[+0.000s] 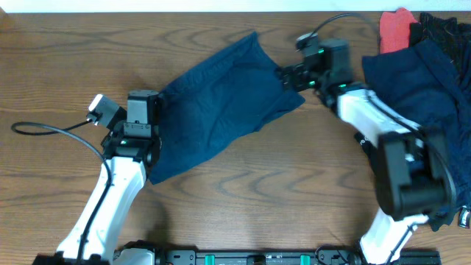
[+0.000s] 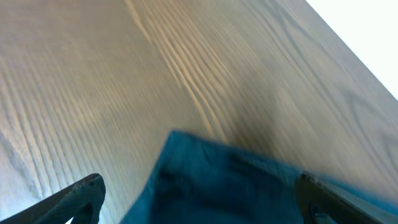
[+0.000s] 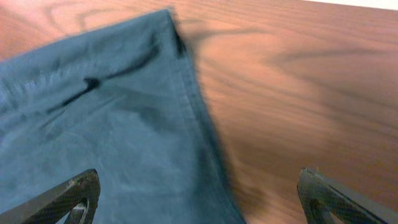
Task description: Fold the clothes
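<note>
Navy shorts point(image 1: 221, 103) lie spread on the tabletop point(image 1: 294, 177). The left hand point(image 1: 147, 103) and right hand point(image 1: 288, 76) sit at their opposite ends, both wide open and empty. Closing beside the hem could miss the cloth.

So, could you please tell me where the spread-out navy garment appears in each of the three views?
Overhead: the navy garment lies diagonally across the wooden table's centre.
Left wrist: the garment sits bottom centre-right, a corner pointing up.
Right wrist: the garment fills the left half.
Shared landmark: the wooden table's grain beside it.
</note>
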